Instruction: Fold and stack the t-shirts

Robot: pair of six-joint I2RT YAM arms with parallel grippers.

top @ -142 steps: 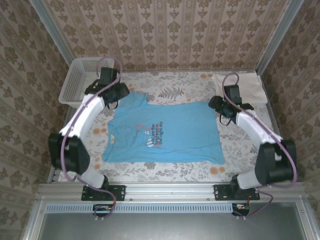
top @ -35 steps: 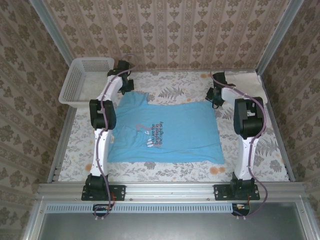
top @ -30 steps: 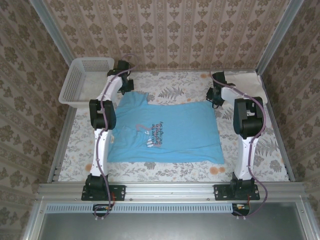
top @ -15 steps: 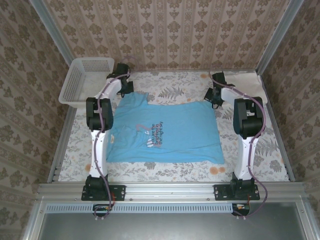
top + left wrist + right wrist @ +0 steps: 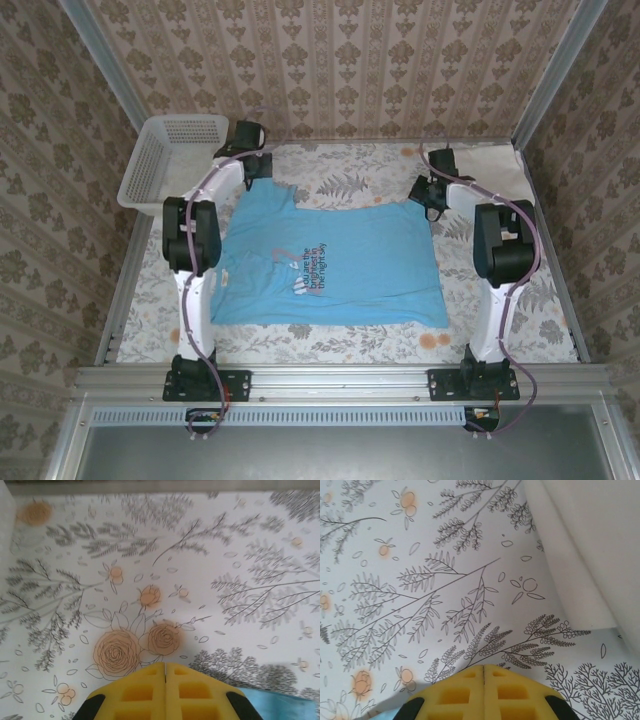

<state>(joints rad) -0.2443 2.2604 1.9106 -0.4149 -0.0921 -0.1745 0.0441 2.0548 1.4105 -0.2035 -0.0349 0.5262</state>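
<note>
Limp and light, the blue t-shirt (image 5: 330, 265) lies flat on the worktop (image 5: 330, 345), best pinched at its far corners, where both pairs of jaws sit closed, their hold on cloth unclear.

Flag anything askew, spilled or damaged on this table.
Nothing spilled or damaged. The light blue t-shirt lies flat but unfolded and slightly crooked; the cream t-shirt lies apart in the far right corner.

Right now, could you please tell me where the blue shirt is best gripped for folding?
Pinch the blue shirt at its two far corners, coming down from above. It lies flat and spread out, so only the thin edge offers a hold.
</note>
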